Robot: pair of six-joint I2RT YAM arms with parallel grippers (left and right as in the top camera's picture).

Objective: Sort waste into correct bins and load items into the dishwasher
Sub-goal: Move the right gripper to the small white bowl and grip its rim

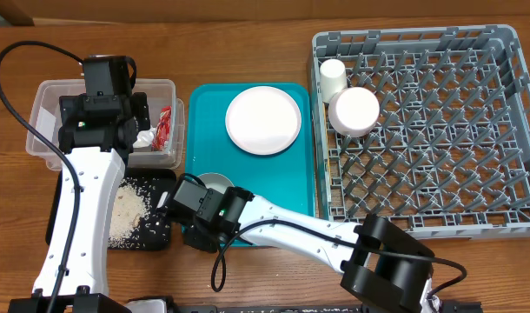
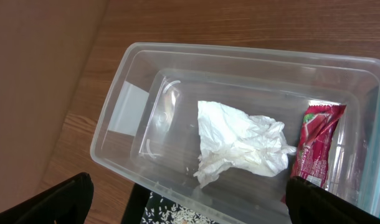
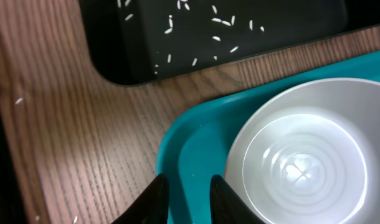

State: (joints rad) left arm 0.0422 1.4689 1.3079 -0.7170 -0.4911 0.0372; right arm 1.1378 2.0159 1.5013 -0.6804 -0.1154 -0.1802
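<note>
Wooden surface. Left gripper is hovering over clear tub, jaws spread wide; tissue and red wrapper are lying inside. Right gripper, jaws narrowly parted and apparently empty, is sitting beside grey bowl on teal tray. Likely next: pinching the rim, lifting toward dish rack.

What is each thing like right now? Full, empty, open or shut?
tissue: crumpled, in the clear tub.
red wrapper: crinkled, same tub.
black tray: rice scattered on it.
small bowl: upright, empty, on the teal tray.
round plate: empty, on the tray.
cup: in the dish rack.
larger bowl: in the rack, beside the cup.
left gripper: wide open, empty.
right gripper: slightly open, empty.
</note>
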